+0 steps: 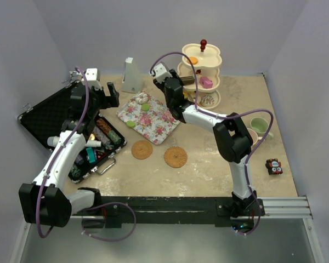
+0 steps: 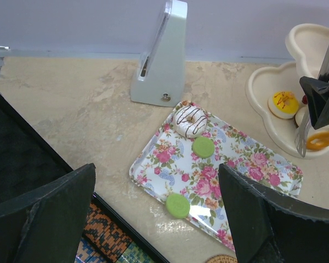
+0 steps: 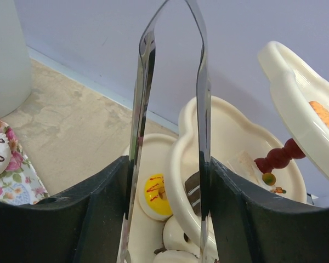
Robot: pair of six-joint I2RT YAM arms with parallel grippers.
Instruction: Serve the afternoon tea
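Note:
The cream three-tier stand (image 1: 200, 71) with a red knob (image 1: 203, 42) stands at the back. My right gripper (image 3: 167, 164) is beside it, holding metal tongs (image 3: 140, 109) whose arms stand apart. Past them lie a yellow donut (image 3: 158, 193) on the lowest tier and a chocolate cake slice (image 3: 193, 193) on the middle tier. The floral tray (image 2: 247, 164) holds a white striped donut (image 2: 189, 120) and two green discs (image 2: 203, 147). My left gripper (image 2: 156, 181) hangs open and empty to the left of the tray. Two woven coasters (image 1: 142, 149) lie in front, and a green mug (image 1: 260, 125) stands at the right.
An open black case (image 1: 55, 118) of tools lies at the left under my left arm. A grey pyramid-shaped object (image 2: 162, 60) stands behind the tray. A small dark toy (image 1: 273, 166) sits at the right. Walls close in the table's back and sides.

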